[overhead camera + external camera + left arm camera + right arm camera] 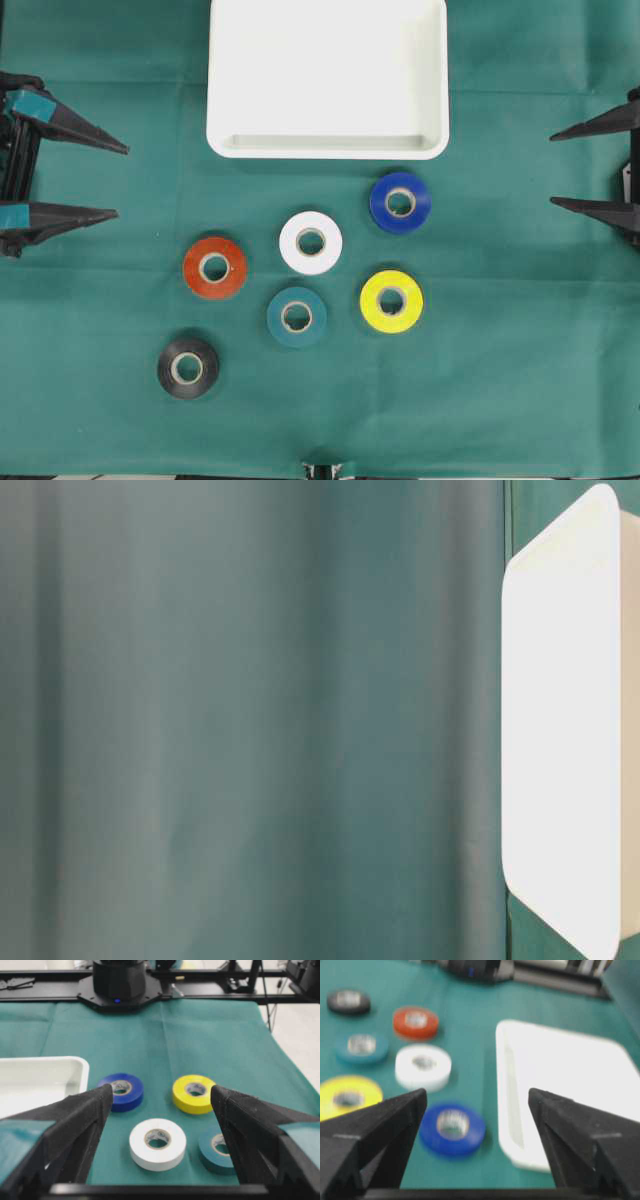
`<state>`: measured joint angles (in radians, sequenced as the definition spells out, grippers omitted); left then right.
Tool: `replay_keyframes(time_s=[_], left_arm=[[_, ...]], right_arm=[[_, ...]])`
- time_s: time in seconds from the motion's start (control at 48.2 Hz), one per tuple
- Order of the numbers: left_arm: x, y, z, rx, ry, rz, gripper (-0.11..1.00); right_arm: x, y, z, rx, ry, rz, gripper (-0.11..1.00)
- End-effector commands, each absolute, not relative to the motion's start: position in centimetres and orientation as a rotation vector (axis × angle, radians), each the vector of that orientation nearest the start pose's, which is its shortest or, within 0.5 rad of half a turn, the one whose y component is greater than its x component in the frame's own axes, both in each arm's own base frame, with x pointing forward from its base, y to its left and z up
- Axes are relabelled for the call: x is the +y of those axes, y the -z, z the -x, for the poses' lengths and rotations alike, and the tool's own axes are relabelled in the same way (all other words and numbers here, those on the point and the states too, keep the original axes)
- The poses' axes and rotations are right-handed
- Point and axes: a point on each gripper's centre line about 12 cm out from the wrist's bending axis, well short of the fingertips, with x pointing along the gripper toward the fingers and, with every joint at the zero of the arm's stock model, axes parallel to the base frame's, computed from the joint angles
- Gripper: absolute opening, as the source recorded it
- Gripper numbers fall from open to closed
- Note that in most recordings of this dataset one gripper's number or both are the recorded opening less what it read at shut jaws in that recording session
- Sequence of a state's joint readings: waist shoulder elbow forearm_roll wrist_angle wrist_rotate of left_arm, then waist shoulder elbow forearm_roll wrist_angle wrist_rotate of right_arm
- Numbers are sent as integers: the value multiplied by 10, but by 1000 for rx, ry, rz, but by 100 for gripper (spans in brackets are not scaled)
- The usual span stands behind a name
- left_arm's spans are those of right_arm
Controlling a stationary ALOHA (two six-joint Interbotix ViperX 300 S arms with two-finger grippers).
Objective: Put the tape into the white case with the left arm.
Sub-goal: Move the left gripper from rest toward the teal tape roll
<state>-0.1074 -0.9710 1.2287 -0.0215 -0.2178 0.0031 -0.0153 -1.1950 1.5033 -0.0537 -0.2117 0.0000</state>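
Surface: a green cloth (pixel 520 400) covers the desk, creased lengthwise.
Landmark: the white case (pixel 327 145) sits at the cloth's far edge, nothing in it.
Tapes: the blue tape (pixel 400 202) lies nearest the case; the white tape (pixel 311 243), yellow tape (pixel 391 301), teal tape (pixel 297 317) and orange tape (pixel 215 268) lie farther from it; the black tape (pixel 188 368) lies farthest.
Left end effector (pixel 118 181): released, jaws wide, left of the case, grasping nothing.
Right end effector (pixel 550 168): released, right of the case.
Both wrist views: black arm base (pixel 120 982) and framing behind the cloth.
Table-level view: blurred cloth and the case edge alone.
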Motion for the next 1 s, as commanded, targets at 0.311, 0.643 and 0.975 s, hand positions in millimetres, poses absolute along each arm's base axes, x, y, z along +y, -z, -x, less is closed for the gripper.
replay_keyframes(time_s=[0.311, 0.643, 0.975], left_arm=[[-22, -263, -203, 72, 104, 20, 92], [-26, -254, -222, 147, 114, 16, 92], [-32, -248, -236, 218, 128, 13, 91]], right_arm=[[-2, -156, -138, 267, 11, 0, 86], [-1, -151, -136, 276, 11, -22, 86], [-1, -148, -134, 255, 8, -14, 86]])
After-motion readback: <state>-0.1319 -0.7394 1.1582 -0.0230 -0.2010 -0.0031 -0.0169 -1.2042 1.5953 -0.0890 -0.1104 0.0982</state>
